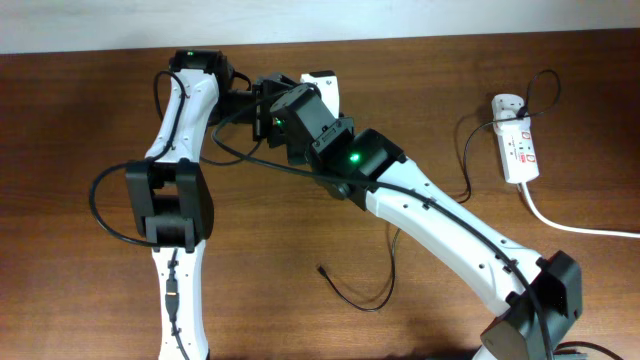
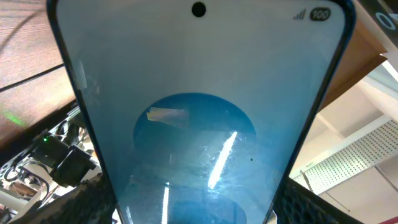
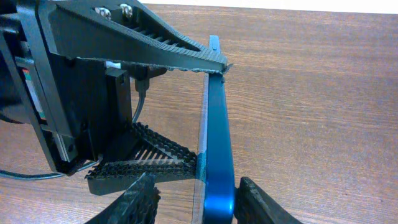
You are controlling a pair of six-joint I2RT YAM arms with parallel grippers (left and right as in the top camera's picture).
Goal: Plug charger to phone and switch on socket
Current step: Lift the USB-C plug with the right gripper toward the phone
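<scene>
1. Step in hand: the phone [image 2: 199,124] is being presented. It is raised clear of the table [image 3: 311,93] at the far middle, standing on edge between the two arms. Nothing is plugged in yet.
2. Left pincer [image 3: 210,115]: clamped on the phone, one finger against each long side. The screen fills that wrist's view, with the camera hole at the far end.
3. Right pincer [image 3: 199,199]: jaws apart, straddling the near end of the phone. One finger sits just beside the blue edge and a gap shows on the other side, so there is no grip from this arm.
4. Charger [image 1: 375,300]: its cable lies slack on the table, well apart from the phone. The connector tip [image 1: 320,268] rests free beside the right arm. The far run leads towards the socket [image 1: 518,150].
5. Socket: at the right of the table, untouched and well apart from both pincers. The switch position is too small to tell.
6. Next move, in my judgement: one pincer steadies the phone with its port end exposed, and the other fetches the connector tip. The port itself is not visible, so alignment will need care.
</scene>
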